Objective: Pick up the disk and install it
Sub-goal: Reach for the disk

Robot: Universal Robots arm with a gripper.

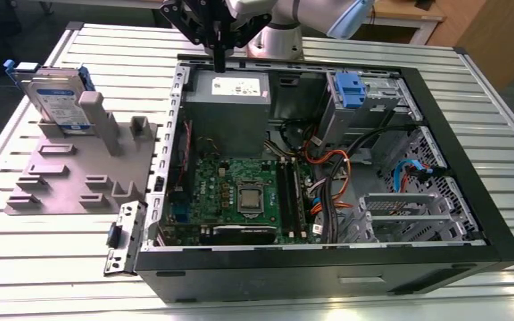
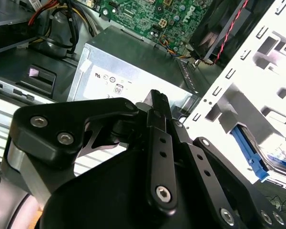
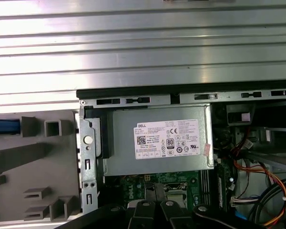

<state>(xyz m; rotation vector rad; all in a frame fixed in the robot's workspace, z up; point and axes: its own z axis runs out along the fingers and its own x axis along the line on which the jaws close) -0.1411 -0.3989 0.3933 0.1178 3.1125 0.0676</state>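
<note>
Fingers together and holding nothing, the gripper (image 1: 219, 61) hangs tip-down over the grey power supply (image 1: 228, 100), at the far edge of the open computer case (image 1: 328, 264). The disk (image 1: 56, 100) stands on edge in a grey fixture (image 1: 69, 177) outside the case. It is untouched, well apart from the gripper toward the exterior view's left.

Upper left of frame: disk (image 1: 59, 97) upright in grey rack (image 1: 69, 174), open above. Computer case (image 1: 328, 277) wall rises just beside rack. Inside case, cables (image 1: 328, 177) crowd the centre; power supply (image 1: 230, 110) fills its upper-left corner.
</note>
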